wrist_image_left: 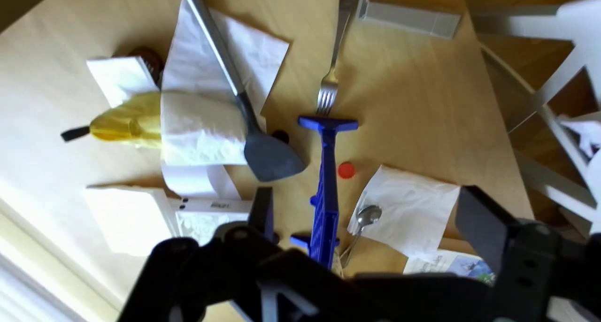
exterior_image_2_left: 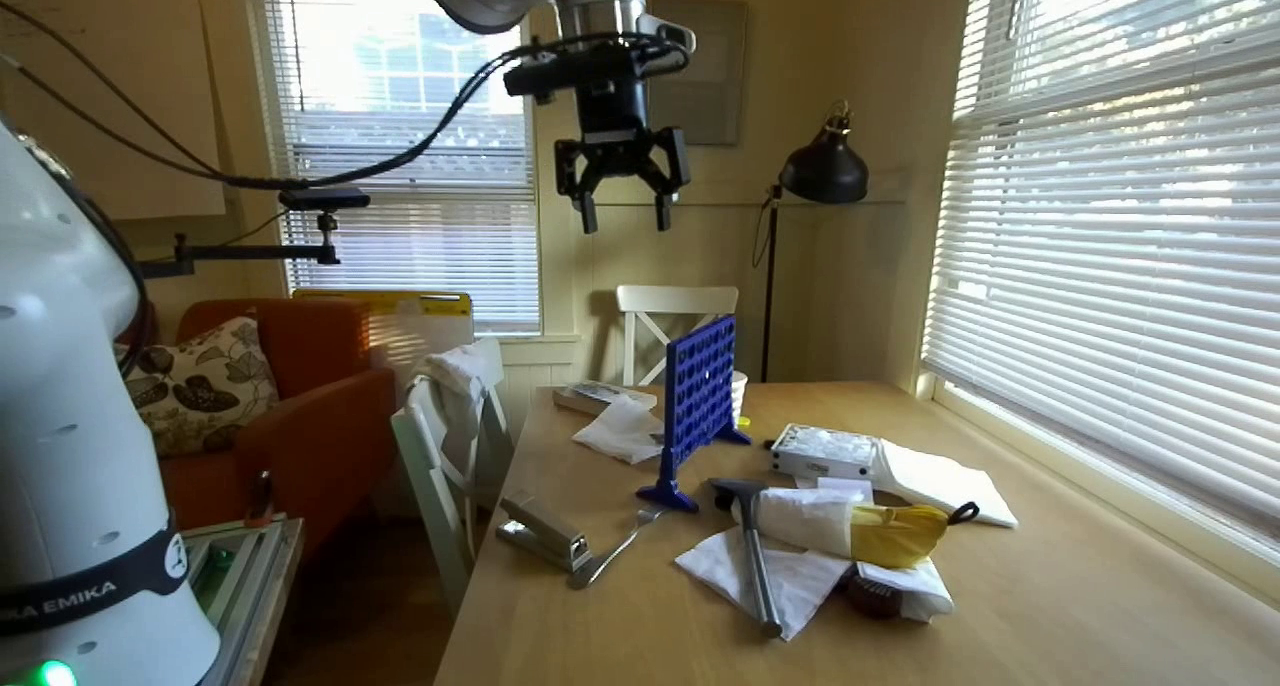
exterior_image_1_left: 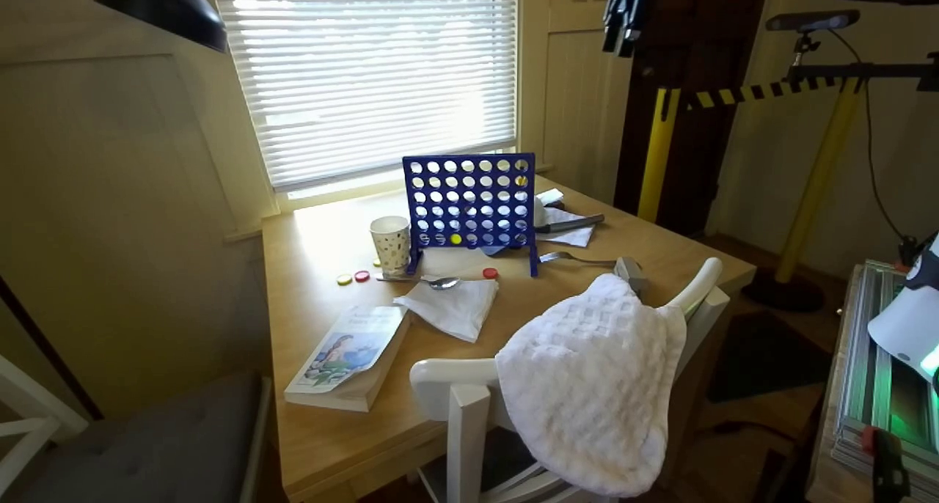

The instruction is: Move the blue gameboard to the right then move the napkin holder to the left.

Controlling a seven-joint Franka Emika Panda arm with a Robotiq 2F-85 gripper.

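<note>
Low in an exterior view, a gray spatula [exterior_image_2_left: 758, 571] lies across a white napkin [exterior_image_2_left: 803, 584], fork [exterior_image_2_left: 612, 553] and stapler [exterior_image_2_left: 548, 528] to its left, while farther back, just right of center, the blue Connect Four gameboard [exterior_image_2_left: 698, 396] stands upright, and the Robotiq gripper [exterior_image_2_left: 626, 222] hangs at upper center, jaws wide apart.

I see the dk. blue gameboard [exterior_image_1_left: 477, 204]: rnd-hole grid, standing upright approx. mid of table [exterior_image_1_left: 315, 305], nearly edge-on in wrist view.
</note>
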